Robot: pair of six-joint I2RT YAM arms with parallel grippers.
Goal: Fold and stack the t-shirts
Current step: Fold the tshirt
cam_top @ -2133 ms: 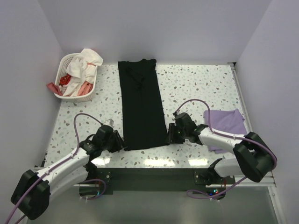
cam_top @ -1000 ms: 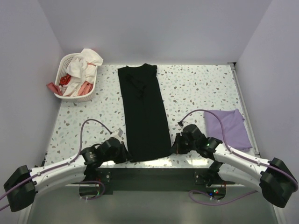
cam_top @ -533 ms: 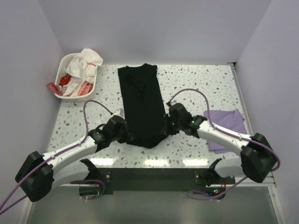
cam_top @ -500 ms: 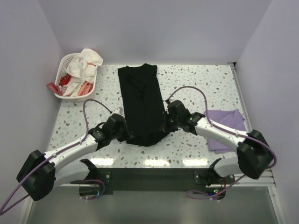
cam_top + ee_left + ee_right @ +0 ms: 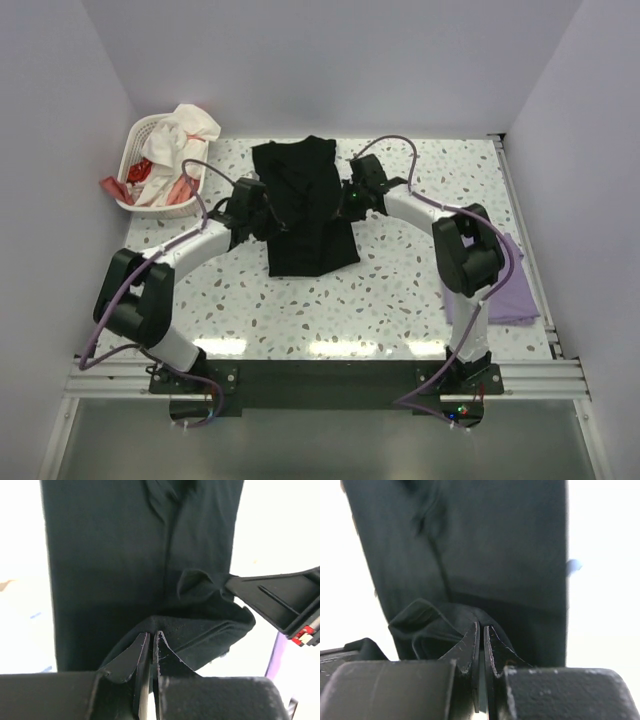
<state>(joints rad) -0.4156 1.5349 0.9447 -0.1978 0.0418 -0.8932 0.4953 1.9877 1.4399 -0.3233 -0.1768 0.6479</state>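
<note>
Top external: I see left gripper (image 5: 262,215) and right gripper (image 5: 350,203) both pinching the black tee (image 5: 305,240) edges, centre frame. Lavender tee (image 5: 515,295) lies lower right.

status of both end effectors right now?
left end effector: closed, holding the black tee hem
right end effector: closed, holding the same hem

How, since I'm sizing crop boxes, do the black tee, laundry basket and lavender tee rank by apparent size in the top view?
1. black tee
2-3. laundry basket and lavender tee look alike; the right arm hides part of the tee, so unranked.
</note>
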